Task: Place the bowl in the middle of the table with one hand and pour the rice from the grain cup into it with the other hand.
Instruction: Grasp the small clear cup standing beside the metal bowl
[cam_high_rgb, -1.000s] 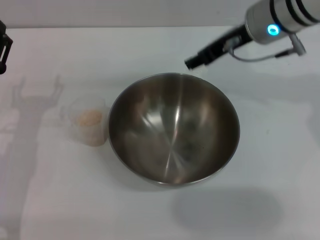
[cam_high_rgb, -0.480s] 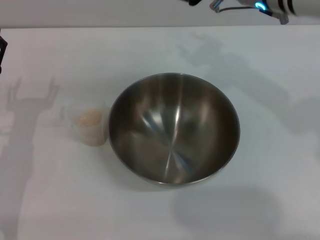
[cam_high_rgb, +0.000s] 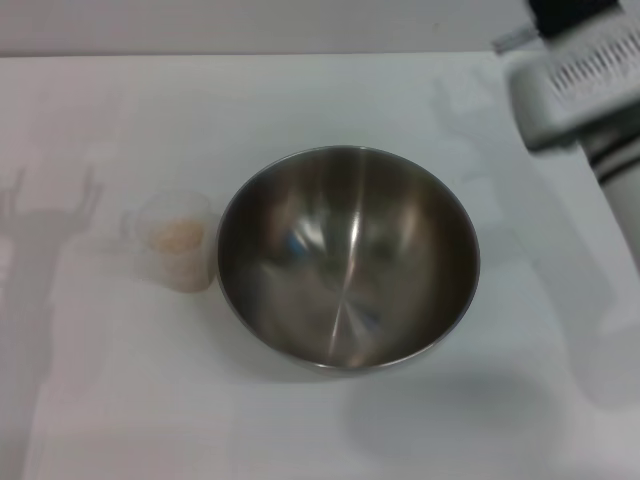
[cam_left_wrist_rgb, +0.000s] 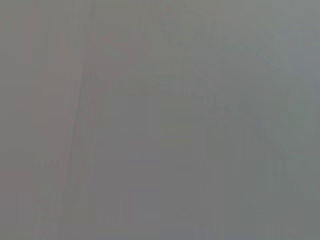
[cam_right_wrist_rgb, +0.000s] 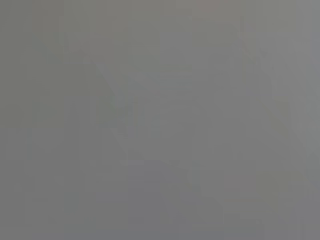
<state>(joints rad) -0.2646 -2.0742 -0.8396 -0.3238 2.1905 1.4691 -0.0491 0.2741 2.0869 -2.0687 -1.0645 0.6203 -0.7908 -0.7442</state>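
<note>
While you look down from the head view, the nearest part of the white worktop (cam_high_rgb: 150, 420) is bare, with only soft grey shadows on it. A little farther from you sits the big shiny metal bowl (cam_high_rgb: 347, 258), upright, about in the middle of the worktop. You can see its grey inside, and no grains show in it. Just beside the bowl, on the robot's left, stands the small clear grain cup (cam_high_rgb: 178, 240). It is upright and so close to the bowl's rim that you cannot tell if the two touch. The rice (cam_high_rgb: 174, 235) lies inside the cup as a small pale heap. Nothing holds the cup or the bowl.

Farther back, at the far right edge, you see part of the right arm (cam_high_rgb: 585, 85), a white block with a dark part above it, up over the worktop and well apart from the bowl. Its fingers do not show, so you cannot tell if they are open or closed. You cannot see the left arm or its fingers at all. Both wrist views show you only plain grey
</note>
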